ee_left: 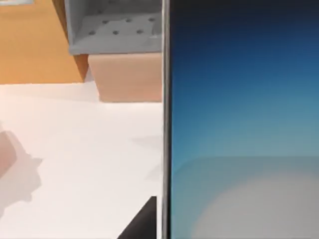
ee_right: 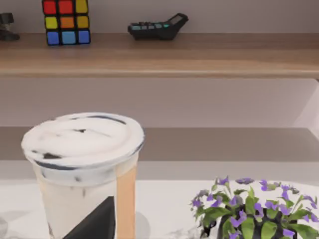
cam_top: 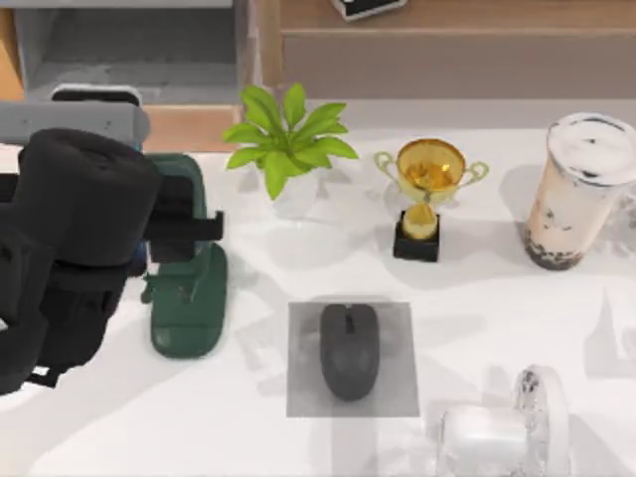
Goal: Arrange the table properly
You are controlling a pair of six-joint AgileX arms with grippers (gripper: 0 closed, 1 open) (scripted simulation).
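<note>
My left arm hangs over the glossy white table at its left side, above a dark green phone stand; I cannot tell how its gripper stands. A blue-screened phone sits close to that wrist.

The glossy white surface carries a green stand at left, a leafy potted plant, a gold trophy, a milk-tea cup at right, and a grey mat under a dark mouse.
</note>
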